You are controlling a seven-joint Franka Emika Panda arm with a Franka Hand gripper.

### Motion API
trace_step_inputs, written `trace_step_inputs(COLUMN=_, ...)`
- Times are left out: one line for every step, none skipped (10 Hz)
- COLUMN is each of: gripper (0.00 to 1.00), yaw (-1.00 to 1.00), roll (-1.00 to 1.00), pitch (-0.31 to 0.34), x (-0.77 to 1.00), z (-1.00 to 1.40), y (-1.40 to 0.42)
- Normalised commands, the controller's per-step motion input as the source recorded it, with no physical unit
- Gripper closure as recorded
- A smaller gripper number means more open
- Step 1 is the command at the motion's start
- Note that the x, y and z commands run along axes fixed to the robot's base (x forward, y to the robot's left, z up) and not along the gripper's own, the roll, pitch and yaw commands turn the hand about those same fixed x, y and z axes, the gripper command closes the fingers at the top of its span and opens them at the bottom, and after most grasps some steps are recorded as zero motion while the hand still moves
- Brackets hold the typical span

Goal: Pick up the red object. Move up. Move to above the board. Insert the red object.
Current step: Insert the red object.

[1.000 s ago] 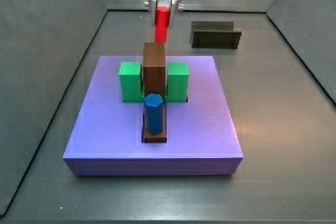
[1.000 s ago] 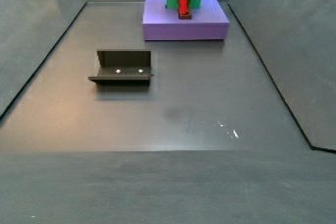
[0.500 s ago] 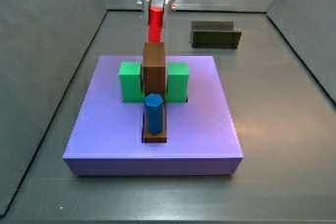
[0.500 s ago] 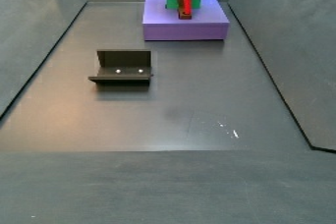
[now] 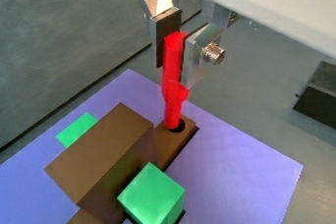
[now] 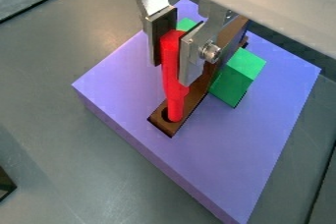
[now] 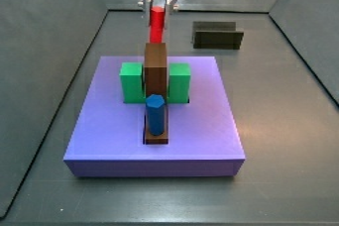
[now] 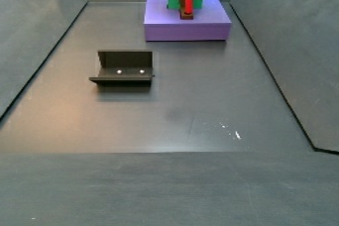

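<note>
Grey floor holds the board [image 6: 132,95]; the gripper [image 6: 175,33] clamps the red object [image 6: 174,76] upright, tip at the edge of its slot; shifting it into line, then lowering, seems next.

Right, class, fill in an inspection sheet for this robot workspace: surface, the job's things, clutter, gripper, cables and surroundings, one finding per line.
Surface: dark grey floor, faint scuff marks.
Job's things: thin red rod held upright, its lower tip at a hole in the brown block on the thick lavender board; not yet in it.
Clutter: blue peg standing on the board; green blocks flanking the brown block; dark L-shaped fixture on the floor.
Gripper: gripper above the board, shut on the rod's upper part.
Cables: nothing seen.
Surroundings: grey walls around the floor.
</note>
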Motion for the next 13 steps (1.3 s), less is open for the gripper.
trace_step_inputs(gripper=1.00, yaw=0.00, roll=0.05, pitch=0.000, x=0.15, z=0.00, y=0.00)
trace_step_inputs(gripper=1.00, yaw=0.00, roll=0.07, pitch=0.000, x=0.16, z=0.00, y=0.00)
trace_step_inputs(gripper=1.00, yaw=0.00, roll=0.10, pitch=0.000, x=0.00, z=0.00, y=0.00)
trace_step_inputs(gripper=1.00, yaw=0.00, roll=0.10, pitch=0.000, x=0.00, z=0.00, y=0.00)
trace_step_inputs(gripper=1.00, yaw=0.00, roll=0.08, pitch=0.000, x=0.04, z=0.00, y=0.00)
trace_step_inputs(gripper=1.00, yaw=0.00, roll=0.08, pitch=0.000, x=0.02, z=0.00, y=0.00)
trace_step_inputs(gripper=1.00, yaw=0.04, roll=0.03, pitch=0.000, x=0.07, z=-0.03, y=0.00)
trace_step_inputs(gripper=1.00, yaw=0.03, roll=0.01, pitch=0.000, x=0.04, z=-0.09, y=0.00)
trace_step_inputs(gripper=1.00, yaw=0.01, roll=0.00, pitch=-0.001, x=0.03, z=-0.11, y=0.00)
trace_step_inputs(gripper=1.00, yaw=0.01, roll=0.00, pitch=0.000, x=0.05, z=-0.12, y=0.00)
trace_step_inputs(gripper=1.00, yaw=0.02, roll=0.00, pitch=-0.003, x=0.06, z=-0.14, y=0.00)
trace_step_inputs(gripper=1.00, yaw=0.02, roll=0.00, pitch=-0.019, x=0.02, z=-0.19, y=0.00)
trace_step_inputs(gripper=1.00, yaw=0.03, roll=0.01, pitch=-0.016, x=0.04, z=-0.19, y=0.00)
